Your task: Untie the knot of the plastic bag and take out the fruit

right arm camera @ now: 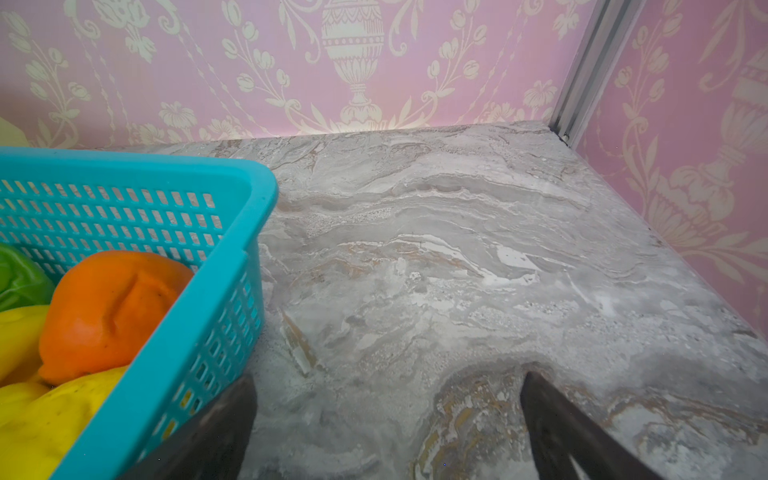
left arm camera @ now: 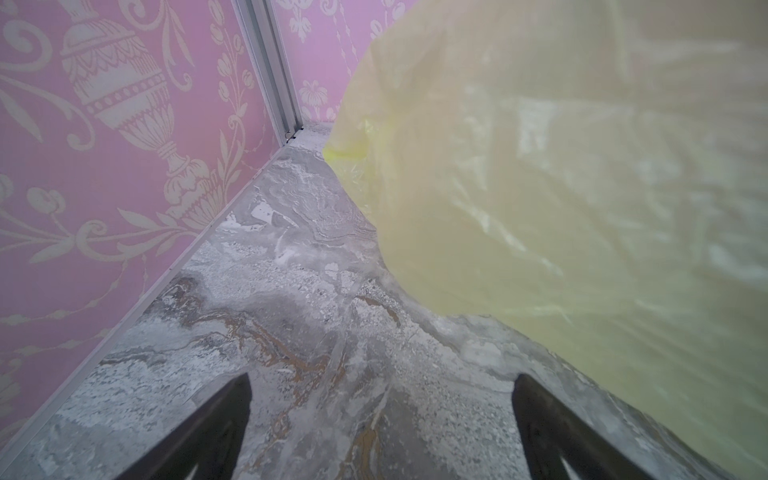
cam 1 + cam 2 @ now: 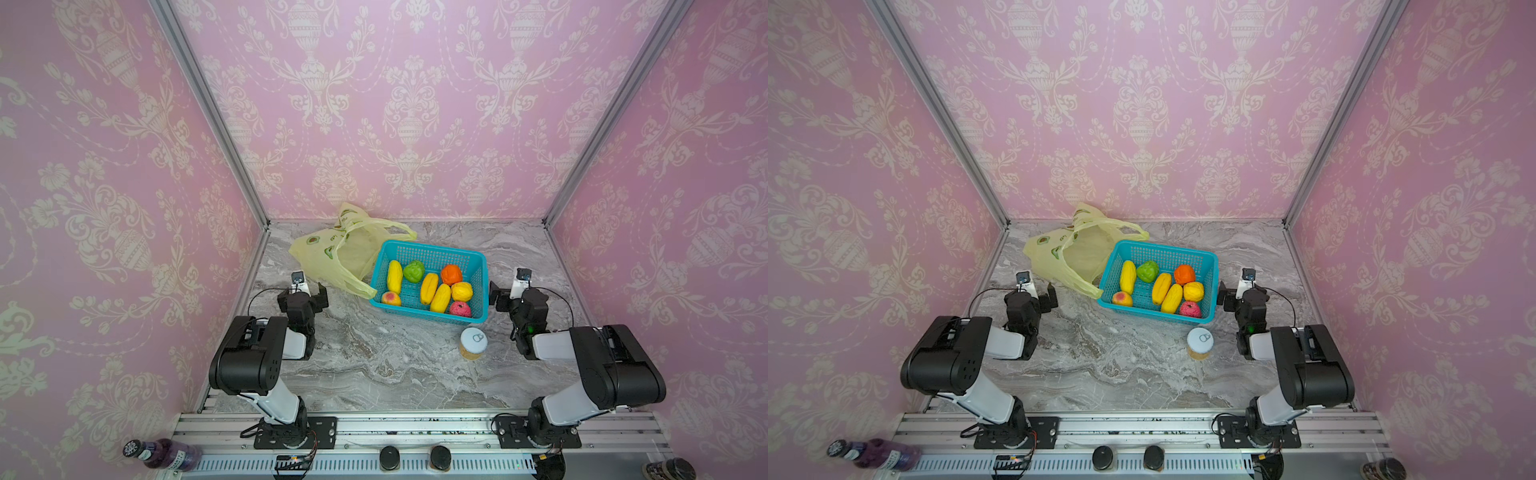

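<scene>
The yellow-green plastic bag (image 3: 332, 257) (image 3: 1067, 253) lies slack at the back left of the marble table, its mouth gaping and its handle loops loose; no knot shows. Several pieces of fruit (image 3: 429, 288) (image 3: 1161, 288) lie in a teal mesh basket (image 3: 434, 248) (image 3: 1167, 248): yellow, green, orange and pink-red ones. My left gripper (image 3: 303, 293) (image 3: 1034, 293) (image 2: 382, 378) stands open and empty just in front of the bag (image 2: 561, 187). My right gripper (image 3: 515, 291) (image 3: 1244, 291) (image 1: 389, 377) is open and empty beside the basket's right wall (image 1: 166, 166), next to the orange fruit (image 1: 108, 307).
A white-lidded jar (image 3: 473, 343) (image 3: 1200, 343) stands in front of the basket's right corner. Pink patterned walls close off the table on three sides. A purple bottle (image 3: 162, 453) lies on the rail at the front left.
</scene>
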`<control>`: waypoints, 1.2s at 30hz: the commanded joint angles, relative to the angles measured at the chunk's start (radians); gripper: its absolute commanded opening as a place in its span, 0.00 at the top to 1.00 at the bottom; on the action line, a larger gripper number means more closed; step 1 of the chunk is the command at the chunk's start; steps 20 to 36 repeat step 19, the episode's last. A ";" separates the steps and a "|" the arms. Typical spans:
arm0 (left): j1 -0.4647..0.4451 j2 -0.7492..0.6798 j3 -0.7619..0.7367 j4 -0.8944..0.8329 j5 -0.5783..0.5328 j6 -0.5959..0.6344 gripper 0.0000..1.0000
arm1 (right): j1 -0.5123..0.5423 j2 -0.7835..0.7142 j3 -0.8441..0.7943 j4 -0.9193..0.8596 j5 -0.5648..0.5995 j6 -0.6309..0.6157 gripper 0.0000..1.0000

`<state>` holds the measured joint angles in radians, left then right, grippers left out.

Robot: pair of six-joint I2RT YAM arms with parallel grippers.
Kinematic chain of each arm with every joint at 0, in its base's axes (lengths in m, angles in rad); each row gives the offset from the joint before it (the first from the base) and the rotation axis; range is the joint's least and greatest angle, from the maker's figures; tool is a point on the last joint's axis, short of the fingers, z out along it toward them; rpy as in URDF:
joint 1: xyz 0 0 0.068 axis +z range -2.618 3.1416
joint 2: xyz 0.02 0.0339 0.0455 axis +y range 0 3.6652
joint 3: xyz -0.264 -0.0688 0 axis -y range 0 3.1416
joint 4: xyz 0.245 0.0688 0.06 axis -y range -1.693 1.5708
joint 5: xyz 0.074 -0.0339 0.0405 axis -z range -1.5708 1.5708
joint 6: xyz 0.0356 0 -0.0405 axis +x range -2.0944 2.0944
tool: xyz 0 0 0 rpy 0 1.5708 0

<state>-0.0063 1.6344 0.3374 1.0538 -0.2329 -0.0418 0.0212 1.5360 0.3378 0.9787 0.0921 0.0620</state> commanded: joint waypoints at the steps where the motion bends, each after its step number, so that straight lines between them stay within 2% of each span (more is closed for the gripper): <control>1: 0.006 0.005 0.007 -0.008 0.023 0.019 0.01 | 0.005 0.007 0.018 -0.019 -0.031 -0.021 0.00; 36: 0.006 0.005 0.008 -0.008 0.026 0.019 0.01 | 0.006 0.008 0.021 -0.024 -0.035 -0.023 0.00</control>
